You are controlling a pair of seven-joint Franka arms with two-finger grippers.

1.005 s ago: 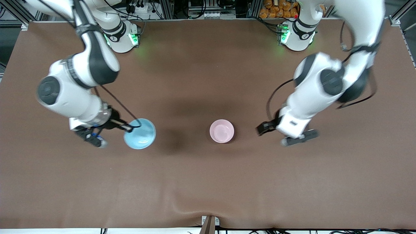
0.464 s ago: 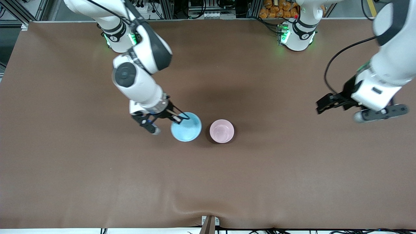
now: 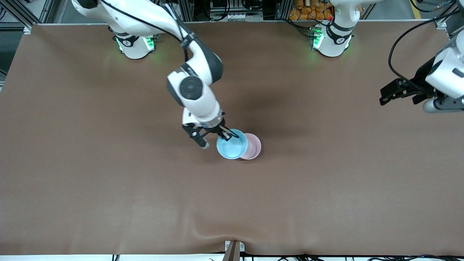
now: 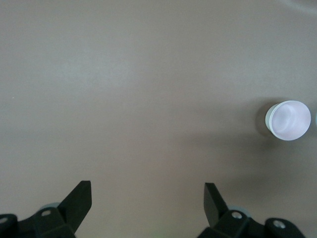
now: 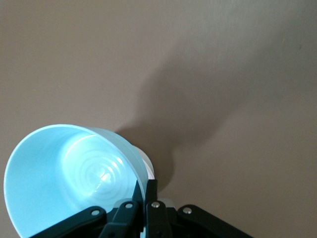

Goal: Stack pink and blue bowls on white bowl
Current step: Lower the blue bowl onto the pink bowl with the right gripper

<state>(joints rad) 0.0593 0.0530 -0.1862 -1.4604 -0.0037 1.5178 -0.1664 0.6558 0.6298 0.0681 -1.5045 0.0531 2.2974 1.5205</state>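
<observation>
My right gripper [image 3: 226, 135] is shut on the rim of the sky-blue bowl [image 3: 232, 148] and holds it tilted, overlapping the pale pink bowl [image 3: 254, 146] at the table's middle. In the right wrist view the fingers [image 5: 145, 186] pinch the blue bowl's [image 5: 59, 168] wall, and a whitish rim [image 5: 148, 167] shows just under it. My left gripper [image 3: 389, 95] is open and empty, up over the left arm's end of the table. The left wrist view shows its spread jaws [image 4: 147, 191] and the pink bowl [image 4: 289, 120] with a whitish outer wall. No separate white bowl shows.
The brown table mat [image 3: 108, 188] is bare around the bowls. The arm bases [image 3: 135, 43] stand along the table's edge farthest from the front camera.
My right arm has carried the blue bowl from its end of the table to over the pink bowl. My left arm has drawn back toward its own end.
</observation>
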